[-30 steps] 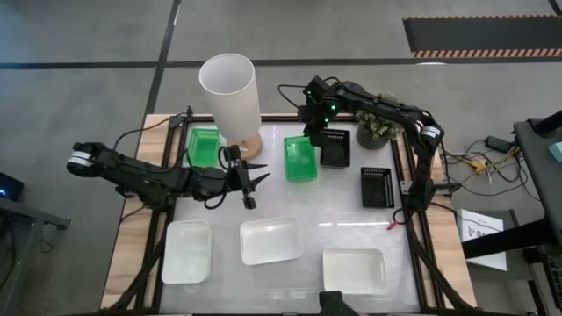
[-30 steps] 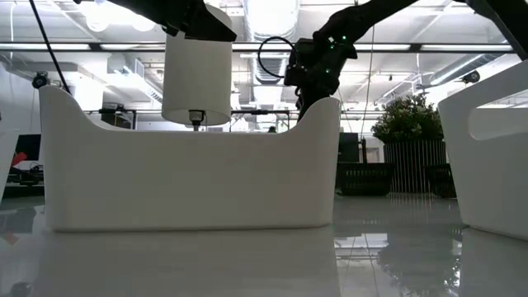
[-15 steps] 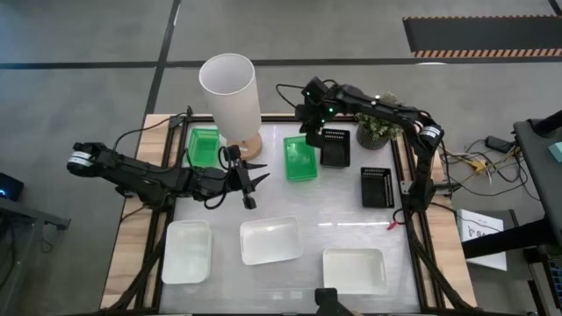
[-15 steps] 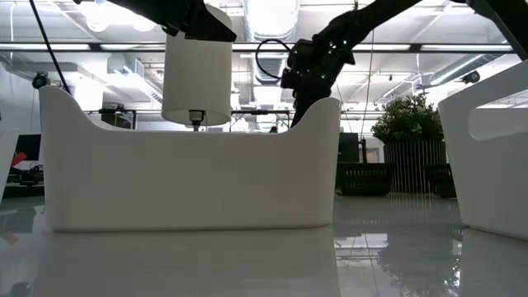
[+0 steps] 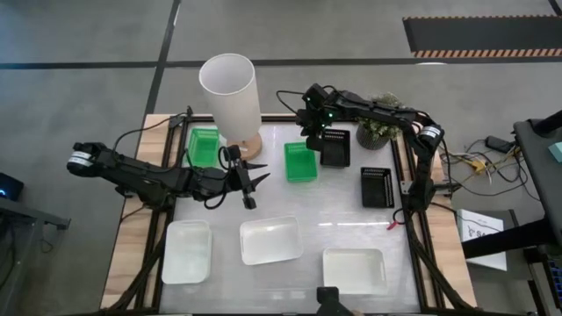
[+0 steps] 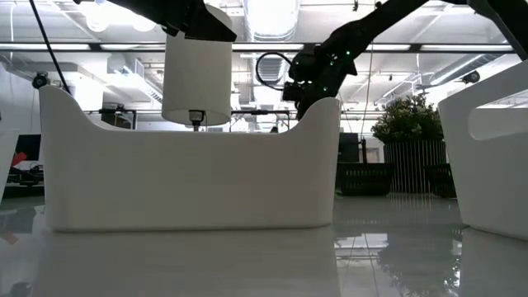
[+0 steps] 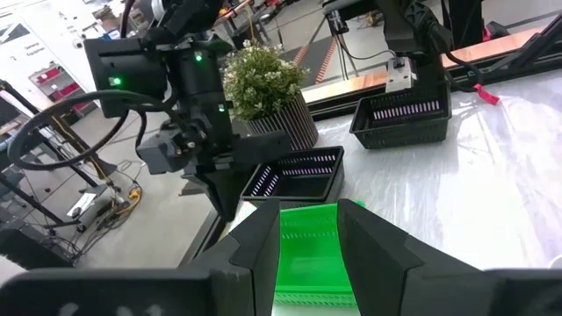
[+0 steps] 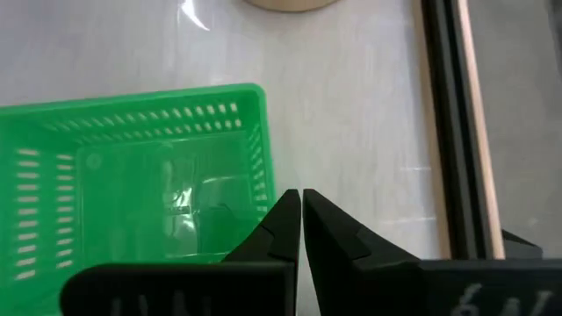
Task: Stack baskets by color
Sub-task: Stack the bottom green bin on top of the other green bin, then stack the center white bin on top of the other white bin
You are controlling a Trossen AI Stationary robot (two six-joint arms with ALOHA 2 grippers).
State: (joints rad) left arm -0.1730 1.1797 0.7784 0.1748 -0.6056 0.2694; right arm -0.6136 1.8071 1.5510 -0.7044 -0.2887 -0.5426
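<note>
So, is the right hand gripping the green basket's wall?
No: in the right wrist view the right hand is shut with fingertips together just outside the green basket, nothing between them.

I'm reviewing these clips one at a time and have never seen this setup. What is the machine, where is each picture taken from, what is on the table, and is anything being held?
This is a robot with two dark arms at a table, each ending in a two-finger gripper. One picture looks straight down, one looks level across the tabletop, and two come from cameras on the wrists.

On the table lie shallow plastic baskets: a green basket near the middle, another green basket by a tall white lamp, two black baskets, and three white baskets along the near edge. A potted plant stands at the far right.

The right gripper is shut, its tips over bare table just beside the middle green basket's corner; it holds nothing. The left gripper waits empty and partly open left of centre.
</note>
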